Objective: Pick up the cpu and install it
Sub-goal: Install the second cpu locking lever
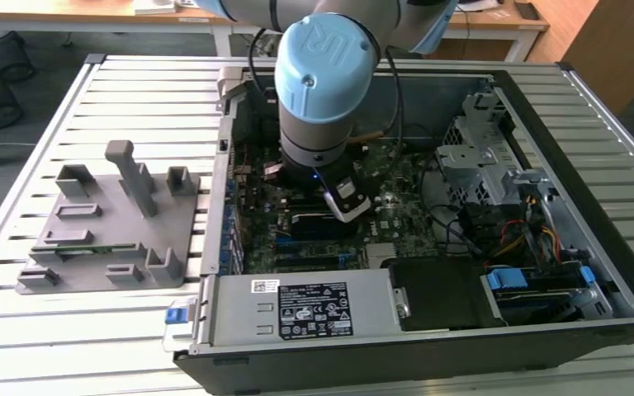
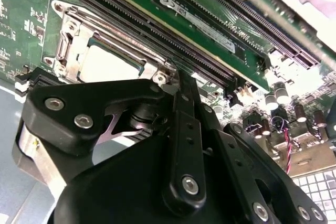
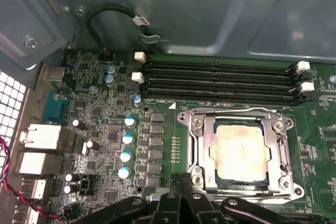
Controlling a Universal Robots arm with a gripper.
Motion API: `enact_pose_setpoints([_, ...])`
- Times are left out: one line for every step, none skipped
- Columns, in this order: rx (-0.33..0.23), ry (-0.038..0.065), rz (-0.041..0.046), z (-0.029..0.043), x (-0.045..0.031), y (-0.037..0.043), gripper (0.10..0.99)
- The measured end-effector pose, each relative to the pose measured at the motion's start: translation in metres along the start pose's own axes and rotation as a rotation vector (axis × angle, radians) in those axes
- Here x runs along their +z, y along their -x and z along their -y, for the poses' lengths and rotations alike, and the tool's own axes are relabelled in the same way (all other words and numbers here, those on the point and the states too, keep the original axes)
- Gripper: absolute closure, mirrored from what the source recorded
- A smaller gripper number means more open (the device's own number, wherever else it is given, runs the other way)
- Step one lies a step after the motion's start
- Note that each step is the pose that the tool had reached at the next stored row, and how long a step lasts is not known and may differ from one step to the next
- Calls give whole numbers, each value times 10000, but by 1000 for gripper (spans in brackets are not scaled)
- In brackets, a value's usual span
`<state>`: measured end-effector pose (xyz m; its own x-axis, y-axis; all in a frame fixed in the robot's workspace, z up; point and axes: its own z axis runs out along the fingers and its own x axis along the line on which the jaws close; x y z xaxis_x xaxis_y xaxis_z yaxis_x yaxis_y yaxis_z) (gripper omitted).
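The slatted metal surface (image 1: 130,330) carries everything here: an open computer case (image 1: 428,346) lying on its side, and, toward the exterior view's left, a grey fixture (image 1: 108,239) with upright posts and shallow pockets, one holding a narrow green memory strip (image 1: 80,247). The arm (image 1: 323,82) reaches straight down into the case over the green motherboard (image 3: 105,129).

On that board, beside four black memory slots (image 3: 220,82), sits the metal-framed socket (image 3: 239,153). The cpu (image 3: 239,150) lies inside the frame, its pale silver top facing up and apparently level within the opening; the second wrist view shows it too (image 2: 107,64). So the chip appears already seated in the socket rather than carried.

The end effector (image 3: 181,195) hangs just above the board at the socket's edge, close to the cpu but apart from it. In the second wrist view its dark linkage bars converge and the fingers look drawn narrowly together with nothing between them (the very tips are hard to make out, so this is a judgement).

As for handling, the cpu is likely light, rigid and thin, with a smooth metal lid that would slip under a loose pinch. Its underside contacts, and the socket's, are probably delicate, so it should be held by two opposite edges, kept flat, and set down without sideways sliding or pressing.
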<state>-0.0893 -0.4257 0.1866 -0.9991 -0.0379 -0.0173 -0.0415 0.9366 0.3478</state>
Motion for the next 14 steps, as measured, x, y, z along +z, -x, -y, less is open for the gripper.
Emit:
enact_pose_setpoints([-1, 11, 4, -4, 4, -3, 980])
enact_pose_setpoints([0, 9, 4, -6, 5, -7, 980])
enact_pose_setpoints([0, 6, 2, -7, 4, -11, 980])
enact_pose_setpoints([1, 6, 0, -8, 4, -13, 980])
enact_pose_setpoints([0, 7, 0, -9, 3, -14, 980])
enact_pose_setpoints([0, 5, -1, -10, -1, -15, 980])
enact_pose_setpoints([1, 3, -2, -12, -8, -16, 980])
enact_pose_setpoints([0, 7, 0, -16, -18, -16, 980])
enact_pose_setpoints([0, 8, 1, -22, -32, -16, 980])
enact_pose_setpoints([0, 10, 1, -28, -49, -15, 980])
enact_pose_setpoints([0, 11, 0, -35, -68, -15, 980])
enact_pose_setpoints([0, 12, 1, -39, -79, -15, 980])
enact_pose_setpoints([1, 12, 1, -43, -89, -15, 980])
enact_pose_setpoints([1, 12, 1, -47, -99, -15, 980])
